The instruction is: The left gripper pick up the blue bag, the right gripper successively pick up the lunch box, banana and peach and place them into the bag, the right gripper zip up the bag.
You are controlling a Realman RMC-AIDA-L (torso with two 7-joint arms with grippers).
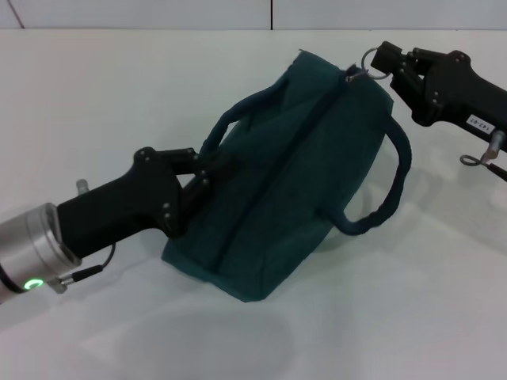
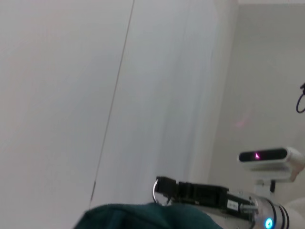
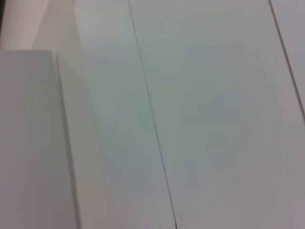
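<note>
A plain white desk (image 1: 95, 95) fills the frame. The blue bag (image 1: 293, 174) lies centre; the left hand (image 1: 194, 178) is clamped on its near handle, the right hand (image 1: 379, 59) on the zipper ring (image 1: 372, 60) upper right. A crooked pull could jam the zip.

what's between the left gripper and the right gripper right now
The blue bag fills that stretch in the head view. The left gripper grips its near handle, while the right gripper sits at the zipper ring on the far end.
</note>
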